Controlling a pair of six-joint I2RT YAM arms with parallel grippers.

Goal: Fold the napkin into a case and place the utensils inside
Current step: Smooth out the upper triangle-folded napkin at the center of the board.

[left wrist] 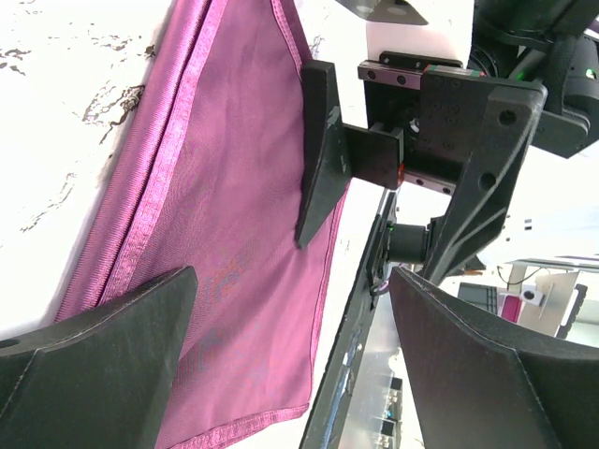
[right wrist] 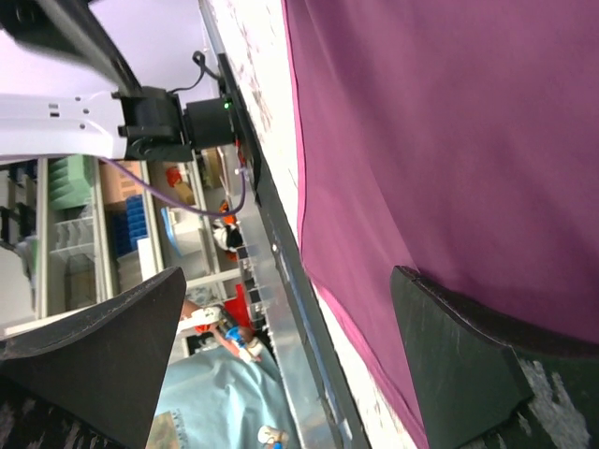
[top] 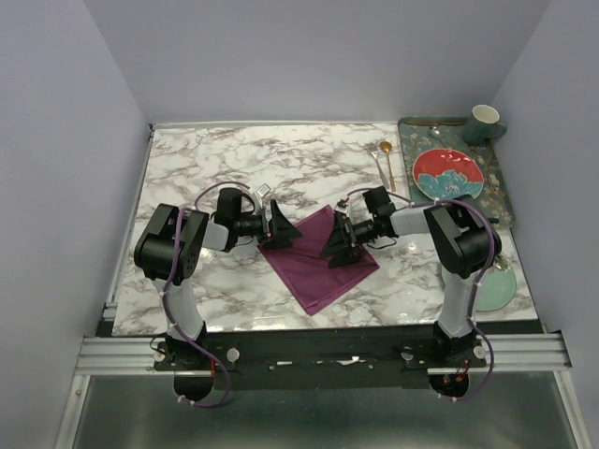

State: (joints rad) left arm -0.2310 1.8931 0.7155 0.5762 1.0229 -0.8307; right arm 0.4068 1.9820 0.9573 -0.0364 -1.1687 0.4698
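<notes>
The plum-purple napkin lies flat on the marble table, turned like a diamond. My left gripper hovers open over its far left edge, and my right gripper hovers open over its middle right part, the two facing each other. In the left wrist view the napkin shows between the open left gripper. The right wrist view has the napkin beside the open right gripper. Neither gripper holds anything. A silver fork and a gold spoon lie at the far right.
A patterned tray at the far right carries a red plate and a mug. A pale green plate sits near the right arm's base. The table's near rail runs close to the napkin's front corner.
</notes>
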